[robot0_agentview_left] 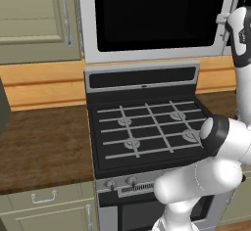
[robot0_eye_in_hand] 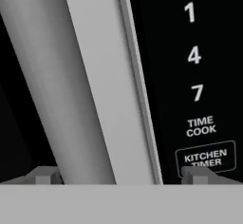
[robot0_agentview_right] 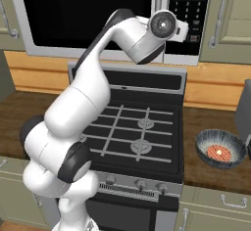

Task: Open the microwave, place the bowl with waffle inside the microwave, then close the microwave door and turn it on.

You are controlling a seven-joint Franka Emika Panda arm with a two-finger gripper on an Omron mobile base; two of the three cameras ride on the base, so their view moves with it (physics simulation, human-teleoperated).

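Right up close, the smooth round silver handle (robot0_eye_in_hand: 57,90) sat between the spread tips of the claw (robot0_eye_in_hand: 122,174), wide open and gripping nothing. So it was step one: opening the glossy black-glass door (robot0_agentview_left: 157,14). I reckon next was clamping down and pulling. Mesh-patterned bowl (robot0_agentview_right: 221,148) with the orange waffle (robot0_agentview_right: 219,152) waited on the wood counter (robot0_agentview_right: 211,173).

Glossy white rounded arm (robot0_agentview_right: 83,103) segs, dark grey joint bands, round silver-grey wrist cap w/ dark centre
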